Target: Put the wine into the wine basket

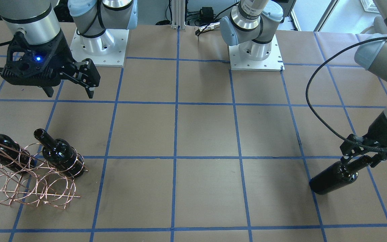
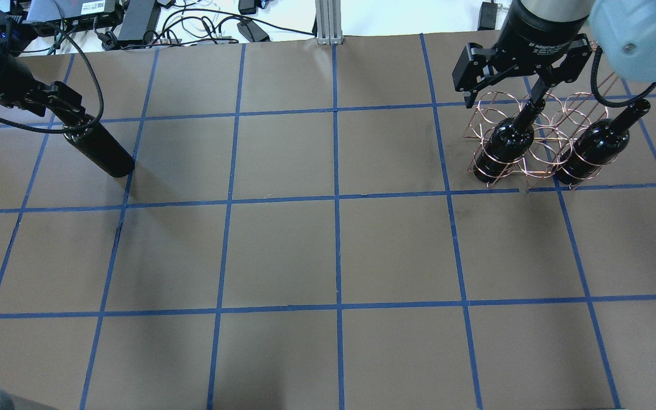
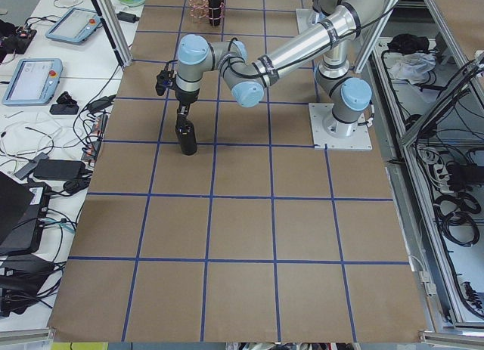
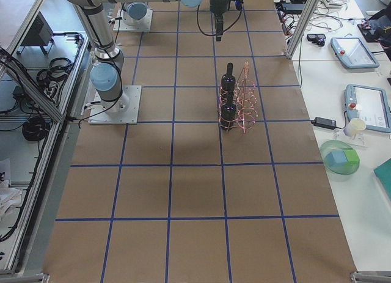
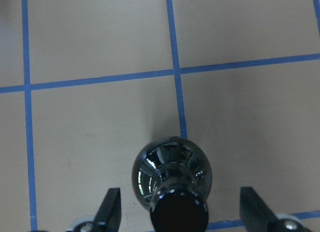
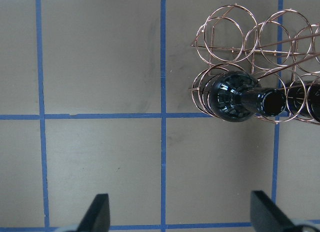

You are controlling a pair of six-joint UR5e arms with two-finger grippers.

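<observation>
My left jaws stand apart astride the neck of the upright wine (image 2: 100,151) at the table's (image 2: 333,256) ten o'clock, the slim part I judge easiest to clamp, while my right jaws hang spread wide near the wine basket (image 2: 550,136) at two o'clock, clear of its two other bottles (image 2: 507,145).

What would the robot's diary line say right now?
left pincer open around neck of standing wine | right pincer open, empty, near wine basket | two bottles in basket | wine not yet in
</observation>
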